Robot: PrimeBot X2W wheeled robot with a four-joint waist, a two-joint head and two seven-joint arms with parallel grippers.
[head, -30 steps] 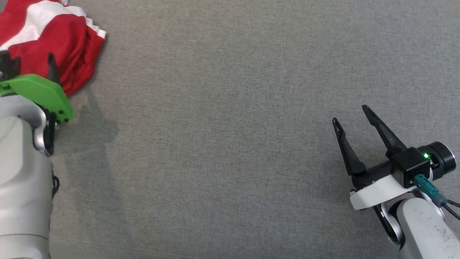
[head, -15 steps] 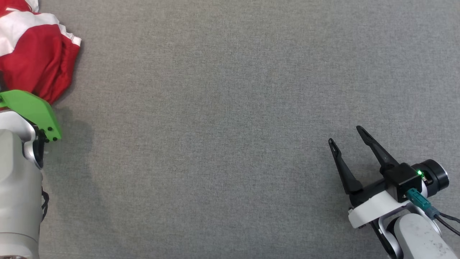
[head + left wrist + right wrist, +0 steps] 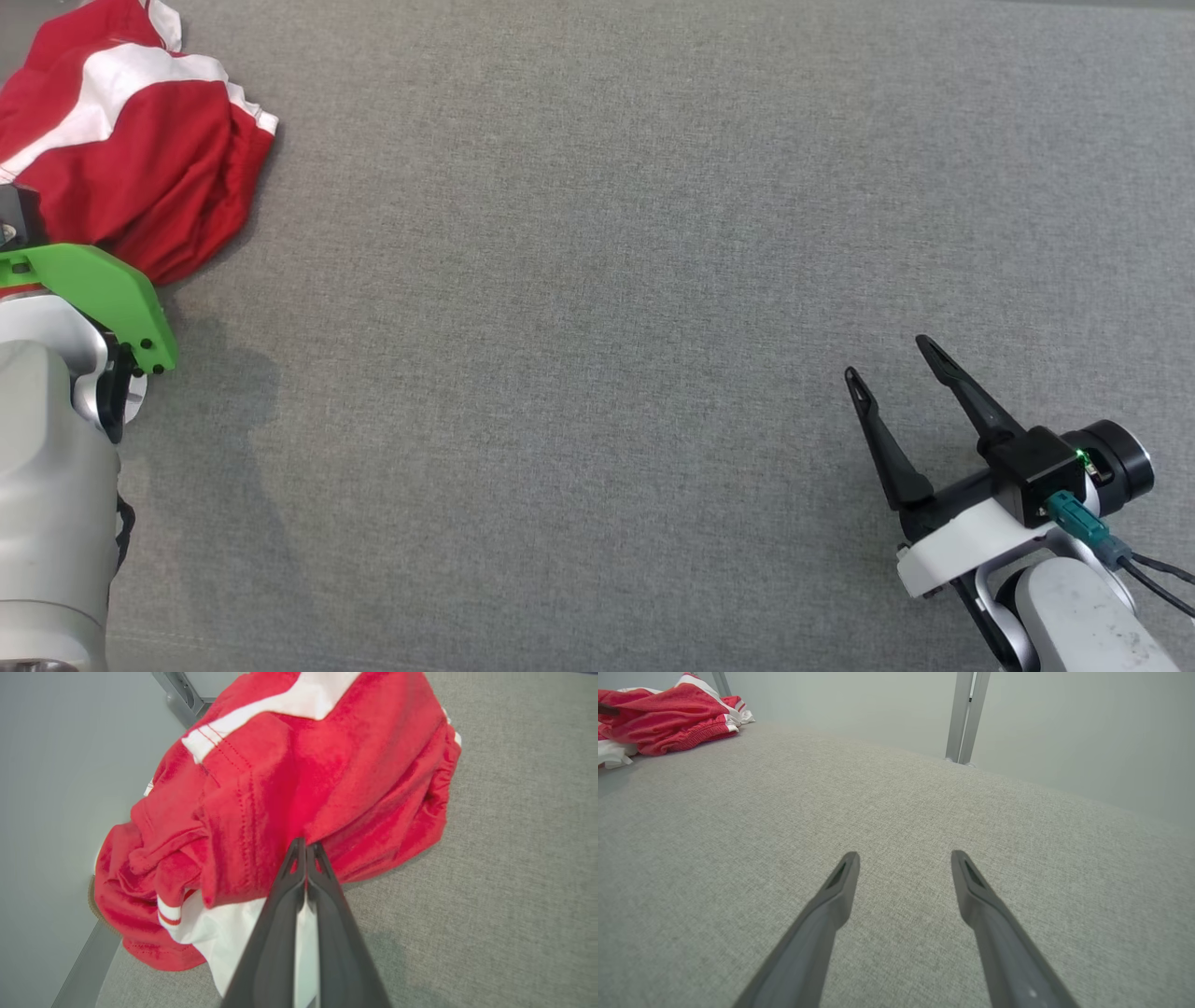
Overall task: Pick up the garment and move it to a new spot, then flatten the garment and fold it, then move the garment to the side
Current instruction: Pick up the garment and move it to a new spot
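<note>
The garment [image 3: 140,168] is a crumpled red and white piece lying at the far left of the grey cloth table [image 3: 597,327]. In the left wrist view my left gripper [image 3: 306,843] has its two dark fingers pressed together, with the tips pinching a lower fold of the garment [image 3: 303,765]. In the head view those fingers are hidden behind the arm's green wrist plate [image 3: 103,289]. At the lower right, my right gripper [image 3: 882,357] stands open over bare table with nothing between its fingers. Its wrist view shows the right gripper [image 3: 904,855] and the garment [image 3: 668,714] far off at the upper left.
The garment lies close to the table's left edge [image 3: 88,961], with a grey wall beyond it. A metal post [image 3: 966,714] stands behind the table's far edge. The wide grey surface between the two arms holds nothing.
My left gripper has shut on the garment's fold. The garment and left wrist have shifted a little to the right. The head camera has moved; the right gripper stays open.
</note>
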